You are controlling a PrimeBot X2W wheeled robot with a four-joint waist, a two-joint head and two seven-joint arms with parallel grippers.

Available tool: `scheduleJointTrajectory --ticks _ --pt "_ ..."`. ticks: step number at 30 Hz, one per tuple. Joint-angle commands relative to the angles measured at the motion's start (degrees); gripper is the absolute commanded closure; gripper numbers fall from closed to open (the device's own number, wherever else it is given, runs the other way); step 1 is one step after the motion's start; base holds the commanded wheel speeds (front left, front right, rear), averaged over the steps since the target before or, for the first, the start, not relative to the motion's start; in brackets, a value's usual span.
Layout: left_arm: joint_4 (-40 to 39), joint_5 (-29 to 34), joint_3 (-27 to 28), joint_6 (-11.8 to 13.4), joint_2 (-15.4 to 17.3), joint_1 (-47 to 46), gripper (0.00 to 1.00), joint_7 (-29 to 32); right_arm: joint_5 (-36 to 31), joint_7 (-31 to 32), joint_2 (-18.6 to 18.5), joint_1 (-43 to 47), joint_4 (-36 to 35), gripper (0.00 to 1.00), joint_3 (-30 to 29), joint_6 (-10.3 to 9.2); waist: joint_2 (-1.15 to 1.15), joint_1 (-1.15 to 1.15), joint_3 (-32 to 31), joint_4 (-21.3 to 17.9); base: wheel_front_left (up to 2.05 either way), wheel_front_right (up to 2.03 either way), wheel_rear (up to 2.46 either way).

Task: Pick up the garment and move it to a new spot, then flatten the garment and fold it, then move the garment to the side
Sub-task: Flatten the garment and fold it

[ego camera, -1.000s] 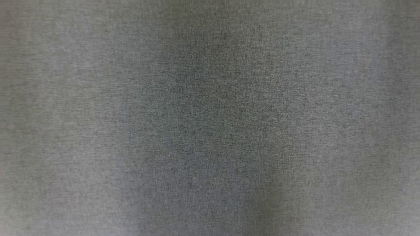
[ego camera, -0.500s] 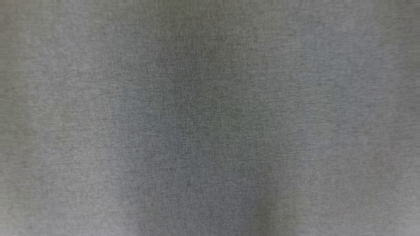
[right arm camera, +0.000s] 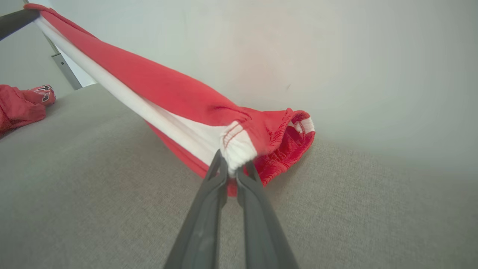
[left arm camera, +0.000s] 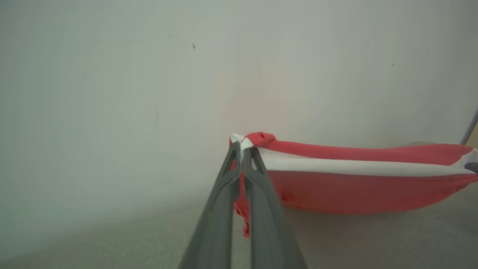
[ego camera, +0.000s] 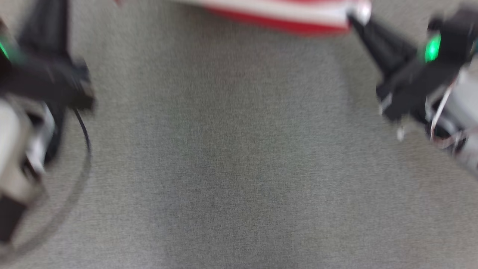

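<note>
**Red-and-white garment pulled taut between two closed pincers**

The left gripper [left arm camera: 242,146] has its two dark fingers pressed together on one end of the garment [left arm camera: 354,186], with a small bunch of red and white cloth pinched at the tips. The right gripper [right arm camera: 232,166] is likewise clamped on the opposite end, where its tips bite a white gathered patch beside a ruffled, stitched hem.

Between these two grips the garment hangs as a long, narrow band. Its long axis runs from the robot's left to its right, and in the blurred head view it lies level along the top edge. A white stripe [left arm camera: 358,168] follows the full length, with red above and below it. The middle sags a little under the line of the two grips. The bunched hem at the right end opens away from the left gripper.

Below lies the grey cloth surface [right arm camera: 93,194]; the garment hangs low over its far side, and I cannot tell whether the lowest fold touches it. A pale wall [left arm camera: 112,93] stands just behind. A second red garment [right arm camera: 22,106], crumpled and printed in black and white, rests on the surface well off toward the left gripper's end.
</note>
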Motion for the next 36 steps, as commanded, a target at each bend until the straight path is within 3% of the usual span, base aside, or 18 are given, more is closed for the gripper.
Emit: scheduleJointTrajectory --ticks 1,7,12,23,29,36 --pt "-0.4 0.0 0.7 0.8 0.8 1.9 1.0 -0.2 0.0 -0.3 -0.6 1.6 0.0 1.0 -0.1 -0.16 0.01 0.02 -3.9 -0.1 0.0 0.0 0.0" --pt "-10.6 -0.1 6.8 6.5 1.2 25.0 1.0 -0.2 -1.4 -1.2 -1.0 18.4 -2.4 1.0 -6.5 -0.2 0.01 0.02 -8.2 -0.4 0.0 0.0 0.0" --pt "-13.9 1.3 10.2 7.1 -0.3 38.9 1.0 -0.2 -3.9 -1.2 -0.1 31.1 -4.1 1.0 -13.1 -0.22 0.01 0.02 -10.9 -0.4 0.0 0.0 0.0" --pt "-10.2 7.2 14.7 4.3 -6.7 58.1 1.0 -0.2 -8.8 -1.1 3.3 55.6 -8.3 1.0 -21.7 -0.27 0.01 0.02 -16.3 0.3 0.0 0.0 0.0" --pt "-8.6 7.5 18.1 2.0 -10.1 63.6 1.0 -0.2 -11.0 1.3 5.8 66.3 -11.2 1.0 -25.8 -0.27 0.01 0.02 -18.8 1.0 0.0 0.0 0.0" --pt "-7.4 9.4 20.0 -0.4 -11.6 66.6 1.0 -0.2 -13.4 4.9 9.5 73.9 -15.5 1.0 -30.6 -0.27 0.01 0.02 -20.0 1.1 0.0 0.0 0.0"
